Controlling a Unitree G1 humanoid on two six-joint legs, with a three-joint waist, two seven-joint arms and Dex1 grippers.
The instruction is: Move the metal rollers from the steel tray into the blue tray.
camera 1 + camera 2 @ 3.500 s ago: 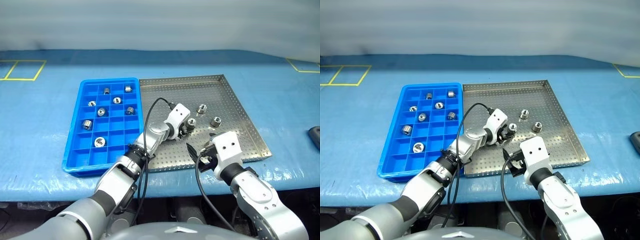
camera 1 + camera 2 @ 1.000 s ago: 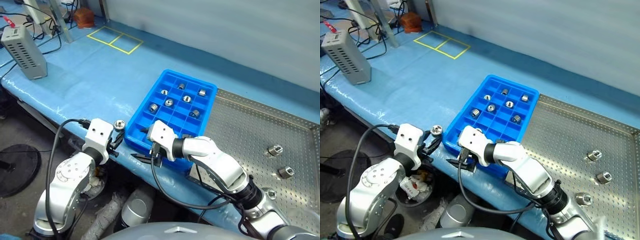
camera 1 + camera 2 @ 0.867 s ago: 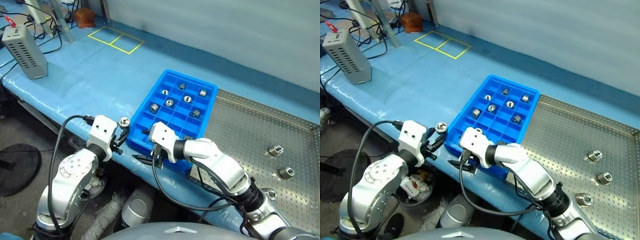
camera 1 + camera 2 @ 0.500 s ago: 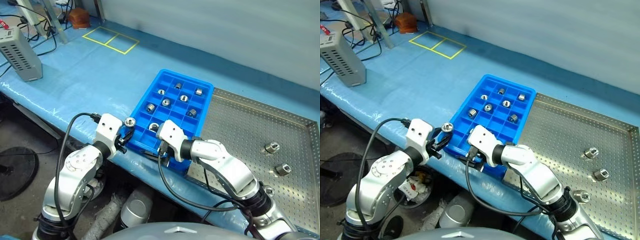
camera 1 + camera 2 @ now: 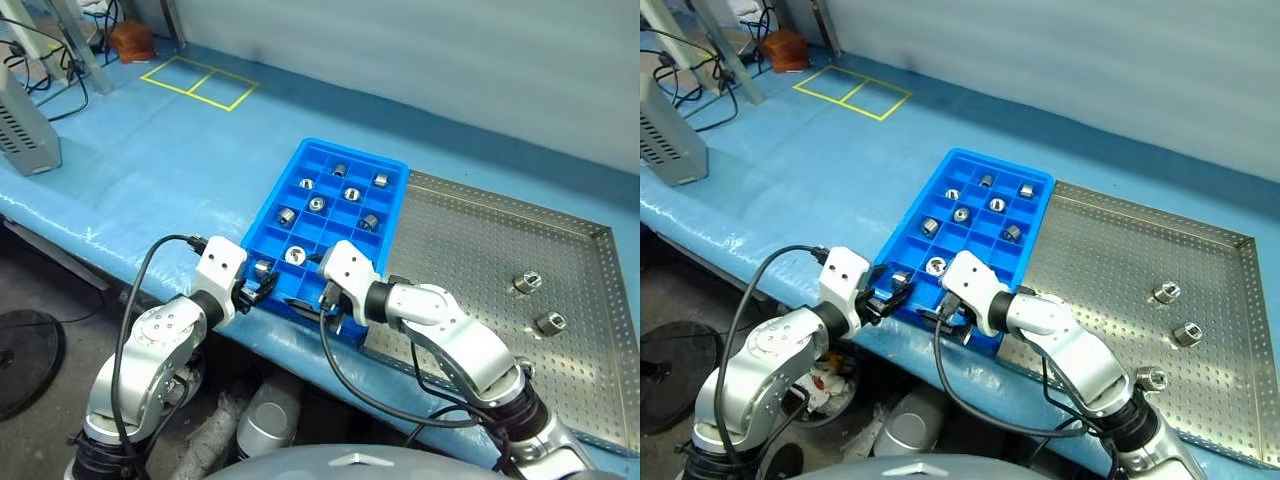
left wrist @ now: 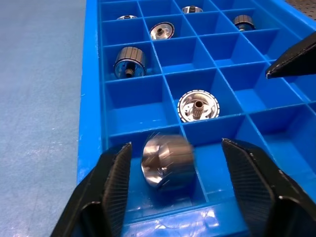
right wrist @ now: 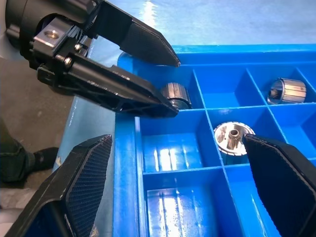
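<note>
roller (image 6: 168, 162) | between parted left pincer (image 6: 176, 180) fingers | seemingly untouched, blurred

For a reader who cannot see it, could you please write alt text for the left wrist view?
A roller drops, blurred, between the open left gripper fingers into a corner cell of the blue tray. Six rollers sit in cells beyond.

Blue tray (image 5: 395, 200), silver rollers (image 6: 168, 163)

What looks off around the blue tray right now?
One roller sits blurred between the left gripper's spread fingers, apparently dropping into a near-corner compartment of the blue tray, not yet settled. Three rollers remain on the steel tray. Nothing looks spilled or damaged.
</note>
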